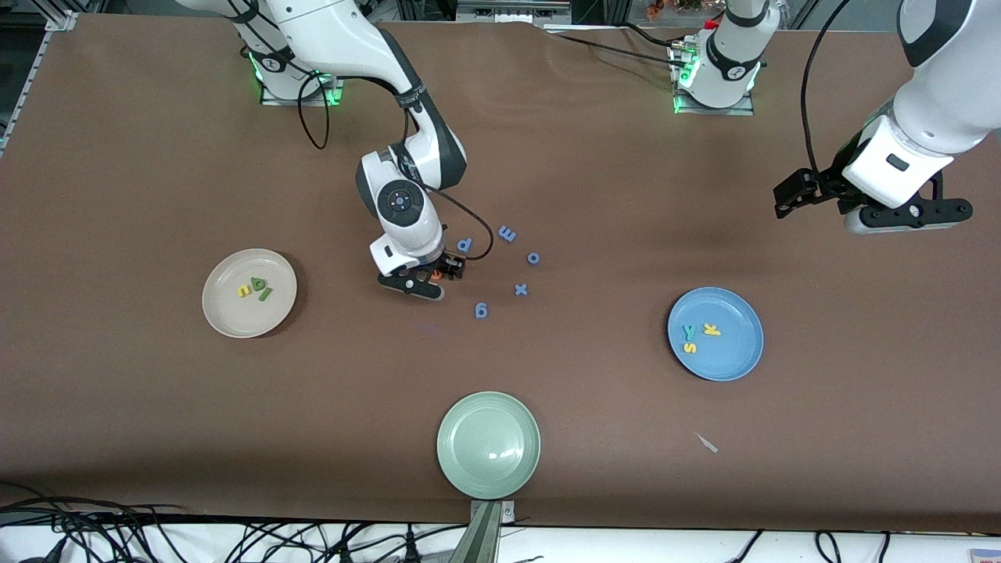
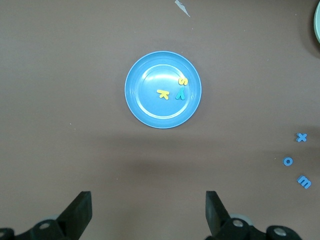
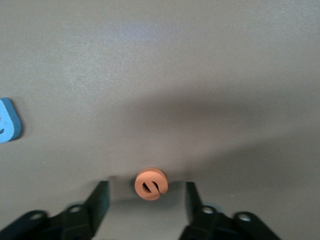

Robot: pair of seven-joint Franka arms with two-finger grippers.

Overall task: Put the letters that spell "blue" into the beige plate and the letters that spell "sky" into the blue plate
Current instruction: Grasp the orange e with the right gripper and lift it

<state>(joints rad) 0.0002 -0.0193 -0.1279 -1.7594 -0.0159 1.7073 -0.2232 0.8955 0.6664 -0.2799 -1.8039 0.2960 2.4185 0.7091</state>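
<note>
On the table the orange e point(image 1: 435, 274) point(image 3: 150, 184) lies flat. My right gripper point(image 1: 432, 277) point(image 3: 146, 194) is lowered around it, open, one finger on each side with a gap to the letter. The beige plate point(image 1: 223, 309) holds the yellow u point(image 1: 244, 291), dark green b point(image 1: 256, 283) and thin green l point(image 1: 264, 294). The blue plate point(image 1: 735, 356) point(image 2: 147, 107) holds the yellow s point(image 1: 690, 347) point(image 2: 183, 81), teal y point(image 1: 689, 331) point(image 2: 180, 95) and yellow k point(image 1: 711, 329) point(image 2: 162, 94). My left gripper point(image 1: 907, 217) point(image 2: 148, 210) waits open and empty in the air at the left arm's end of the table.
Several blue-violet letters lie beside the right gripper, among them an m point(image 1: 507, 233) point(image 2: 304, 182), an o point(image 1: 533, 257) point(image 2: 288, 161) and an x point(image 1: 521, 289) point(image 2: 301, 137). A pale green plate point(image 1: 469, 469) sits nearest the front camera. A paper scrap point(image 1: 708, 443) lies near the blue plate.
</note>
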